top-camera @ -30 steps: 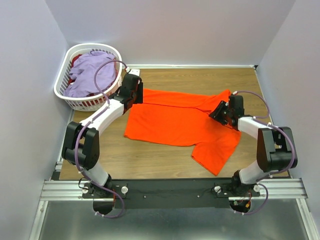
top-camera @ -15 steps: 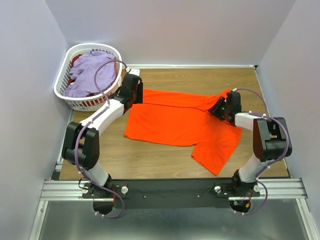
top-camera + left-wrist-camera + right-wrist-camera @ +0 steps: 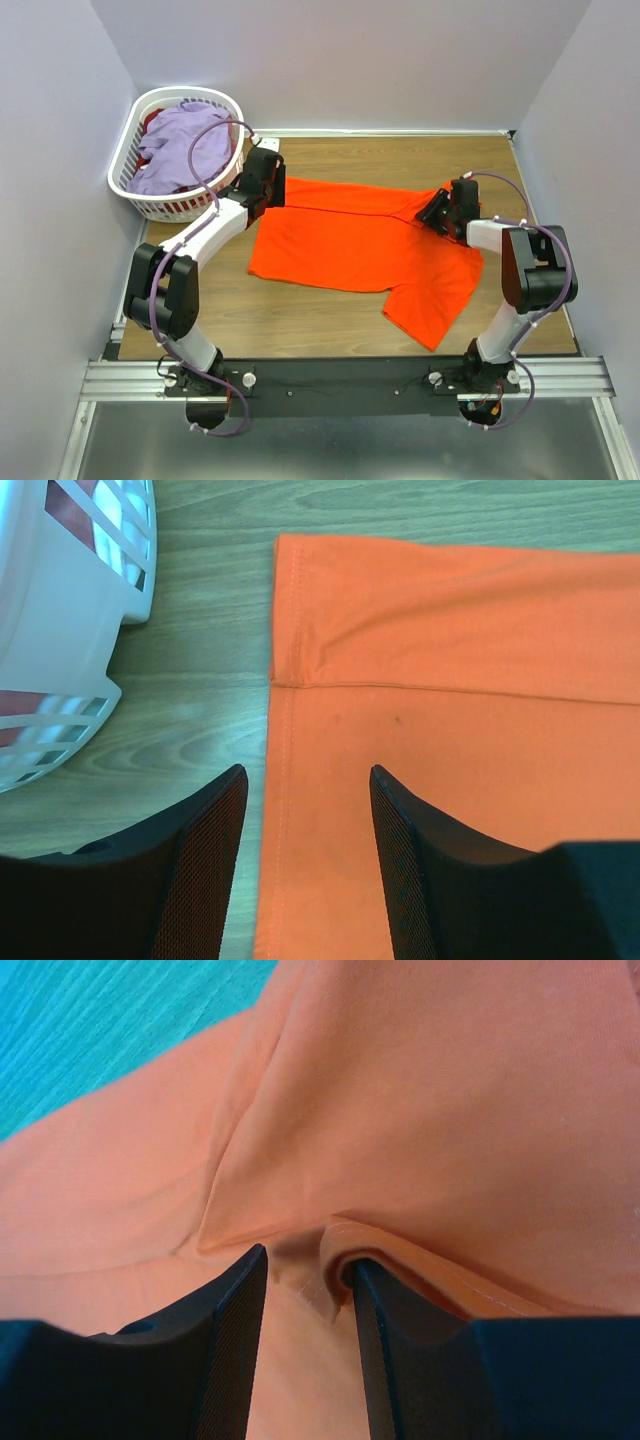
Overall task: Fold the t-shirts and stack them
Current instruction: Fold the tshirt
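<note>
A bright orange t-shirt (image 3: 355,245) lies spread on the wooden table, its top strip folded over and one sleeve pointing to the near right. My left gripper (image 3: 270,192) hovers at the shirt's far left corner. In the left wrist view it (image 3: 305,772) is open, its fingers straddling the stitched side hem (image 3: 285,730). My right gripper (image 3: 433,212) sits low on the bunched cloth at the shirt's right. There it (image 3: 308,1260) is open, with a hemmed fold (image 3: 400,1260) curled over the right fingertip. A lavender t-shirt (image 3: 180,145) lies in the basket.
The white slotted laundry basket (image 3: 125,165) stands at the far left corner, close beside my left gripper, and also holds some red cloth (image 3: 152,120). Its wall (image 3: 70,610) shows in the left wrist view. Pale grey walls enclose the table on three sides.
My right gripper has slid a little toward the back along the shirt's right side, its forearm swinging upright. The left arm and the shirt's left half have not moved.
</note>
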`<move>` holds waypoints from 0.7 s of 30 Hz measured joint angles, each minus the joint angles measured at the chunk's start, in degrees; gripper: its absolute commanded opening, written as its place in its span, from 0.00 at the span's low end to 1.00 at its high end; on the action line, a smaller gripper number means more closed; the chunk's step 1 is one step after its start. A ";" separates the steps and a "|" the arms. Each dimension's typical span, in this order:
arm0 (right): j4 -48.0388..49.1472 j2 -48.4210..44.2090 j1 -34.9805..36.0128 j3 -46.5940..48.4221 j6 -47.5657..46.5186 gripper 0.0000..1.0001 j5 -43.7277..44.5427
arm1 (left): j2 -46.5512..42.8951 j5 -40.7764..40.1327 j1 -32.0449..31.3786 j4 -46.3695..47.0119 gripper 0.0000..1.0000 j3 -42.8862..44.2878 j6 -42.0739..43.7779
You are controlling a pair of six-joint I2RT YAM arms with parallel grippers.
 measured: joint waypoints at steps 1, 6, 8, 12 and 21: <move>0.15 0.07 0.00 0.02 0.04 0.43 0.00 | 0.00 0.00 0.00 0.00 0.60 0.00 0.00; 0.17 0.07 0.00 0.02 0.50 0.33 0.00 | 0.00 -0.02 0.00 0.00 0.60 0.00 0.02; 0.13 -0.04 0.00 0.02 0.81 0.26 -0.04 | 0.00 -0.02 0.00 0.00 0.60 0.00 0.00; -0.35 -1.01 0.00 0.00 1.31 0.13 -0.50 | 0.00 -0.02 0.00 0.00 0.60 0.00 0.02; -1.99 -4.90 0.00 -0.42 5.18 0.01 -2.19 | 0.00 0.00 0.00 -0.02 0.60 0.00 0.02</move>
